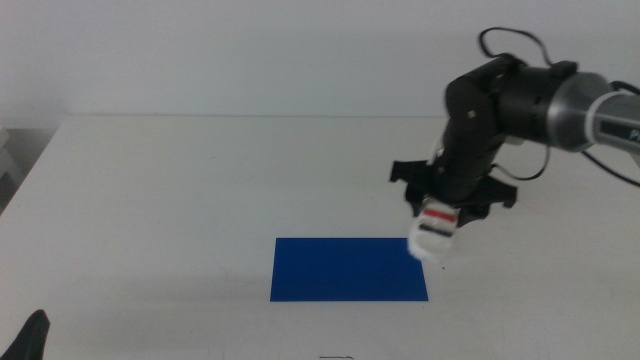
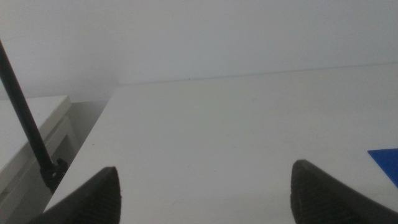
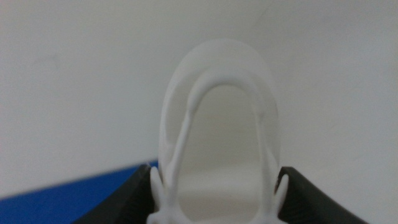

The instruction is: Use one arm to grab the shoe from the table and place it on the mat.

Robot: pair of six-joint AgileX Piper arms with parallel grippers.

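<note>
My right gripper is shut on the white shoe with black and red straps and holds it in the air just above the right end of the blue mat. In the right wrist view the shoe fills the gap between the two dark jaws, with the heel strap arching up, and a strip of the mat shows beyond one jaw. My left gripper is open and empty over the white table; in the middle view only its tip shows at the bottom left corner.
A corner of the mat shows at the edge of the left wrist view. A black pole stands beside the table's left edge. The right arm reaches in from the right.
</note>
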